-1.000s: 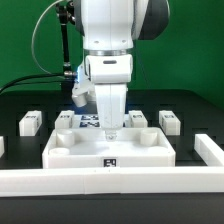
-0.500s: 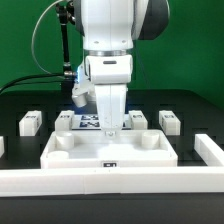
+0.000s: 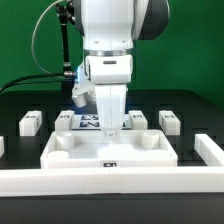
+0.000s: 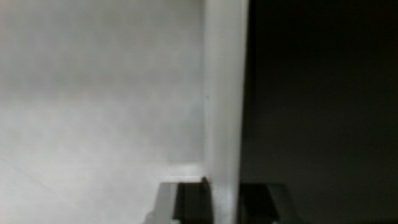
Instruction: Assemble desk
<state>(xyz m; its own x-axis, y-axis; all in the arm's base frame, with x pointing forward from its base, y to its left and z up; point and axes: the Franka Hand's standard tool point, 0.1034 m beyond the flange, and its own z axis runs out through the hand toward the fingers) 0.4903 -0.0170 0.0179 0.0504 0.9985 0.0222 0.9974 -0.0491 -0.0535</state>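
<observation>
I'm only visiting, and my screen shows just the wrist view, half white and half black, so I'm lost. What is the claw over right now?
Observer: In the exterior view the claw is down at the far rim of the wide desk panel.
Operator: Any loose parts about?
Observer: Four short legs sit beyond the panel, two on each side of the arm.
Operator: And in front?
Observer: A long white rail lies along the panel's near side.

Bright, even exterior light (wrist view soft, blurred, half in darkness)
</observation>
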